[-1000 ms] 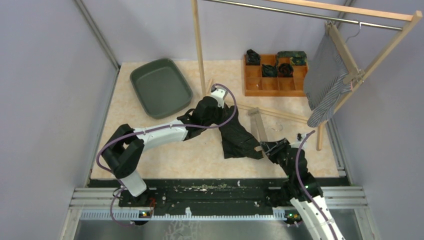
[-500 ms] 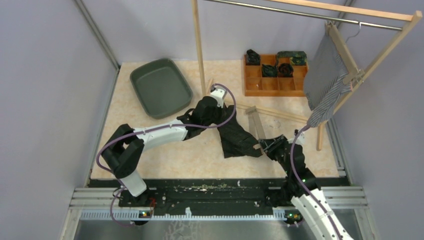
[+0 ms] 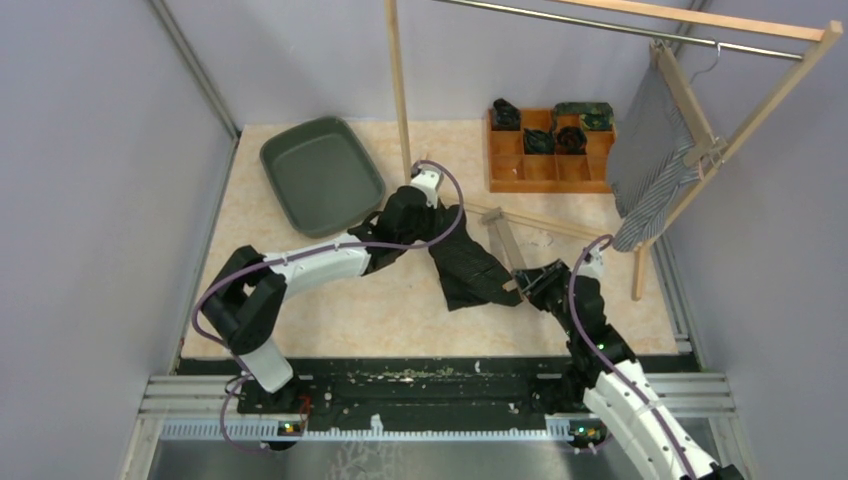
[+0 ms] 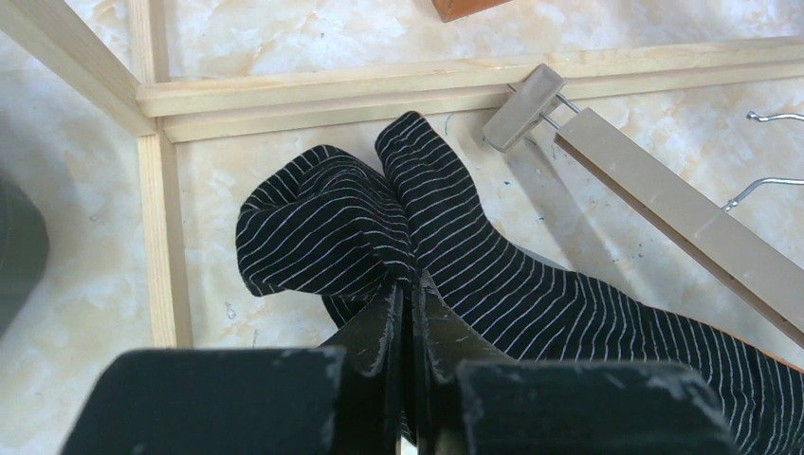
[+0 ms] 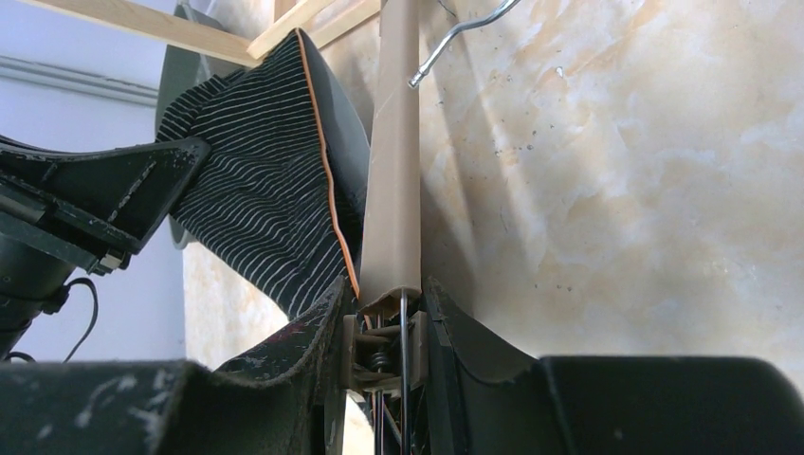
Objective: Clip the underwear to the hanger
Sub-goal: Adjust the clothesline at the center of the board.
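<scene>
At the left a green tray [image 3: 322,175] sits on the worktop [image 3: 370,315], well apart from the action, with bare marble between it and the near edge. The left pincer [image 3: 432,215] is closed tight on a bunched fold of the black striped underwear [image 3: 470,270]; from above its fingertips are buried in cloth, and the wrist view shows the left pincer [image 4: 408,289] with its jaws pressed together on the underwear [image 4: 379,227]. The garment trails from that grip to the right, lifted at the left end. Behind it a wooden rail [image 4: 379,90] of the rack lies flat on the worktop, and the hanger's far clip [image 4: 523,106] rests just beside that rail. The hanger [image 3: 505,245] runs toward the right pincer [image 3: 527,283], which covers its near end from above. In the right wrist view the right pincer [image 5: 398,313] clamps narrowly on the end of the hanger [image 5: 398,142], a spring showing between the fingers; the underwear [image 5: 265,190] touches the hanger's left side, but whether cloth sits inside the clip cannot be told. The wire hook [image 5: 465,38] is cut off at the top. Further right stand a wooden box [image 3: 550,150] of compartments and a striped cloth [image 3: 650,160] hanging on the rack, crowding that side.
</scene>
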You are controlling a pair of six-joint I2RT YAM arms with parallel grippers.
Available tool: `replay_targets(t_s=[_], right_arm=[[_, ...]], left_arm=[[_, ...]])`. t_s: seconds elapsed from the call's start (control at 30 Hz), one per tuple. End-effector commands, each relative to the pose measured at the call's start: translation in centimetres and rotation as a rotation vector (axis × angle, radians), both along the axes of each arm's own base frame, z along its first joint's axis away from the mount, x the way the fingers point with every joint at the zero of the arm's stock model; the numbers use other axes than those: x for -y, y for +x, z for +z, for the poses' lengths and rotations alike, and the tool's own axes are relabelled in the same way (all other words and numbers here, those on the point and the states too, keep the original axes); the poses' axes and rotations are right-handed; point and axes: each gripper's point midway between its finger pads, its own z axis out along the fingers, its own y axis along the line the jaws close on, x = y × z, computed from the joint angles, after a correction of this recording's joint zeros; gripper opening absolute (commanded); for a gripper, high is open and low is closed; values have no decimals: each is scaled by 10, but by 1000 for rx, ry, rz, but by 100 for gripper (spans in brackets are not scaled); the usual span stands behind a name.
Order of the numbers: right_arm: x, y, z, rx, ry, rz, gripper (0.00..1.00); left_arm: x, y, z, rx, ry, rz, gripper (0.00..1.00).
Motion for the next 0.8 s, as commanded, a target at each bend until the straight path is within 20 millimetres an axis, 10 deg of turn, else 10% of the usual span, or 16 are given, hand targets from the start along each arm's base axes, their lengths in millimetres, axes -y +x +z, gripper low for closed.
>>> replay_targets(t_s=[0.0, 0.23, 0.77], right_arm=[[-3, 16, 52, 169, 36, -6, 8], [6, 5, 34, 162, 52, -43, 8], [12, -9, 27, 197, 114, -62, 8]], left_arm=[[-10, 10, 3, 2, -6, 38, 8], [-14, 3, -29, -68, 7, 44, 9], [-4, -5, -17, -74, -44, -21, 10]])
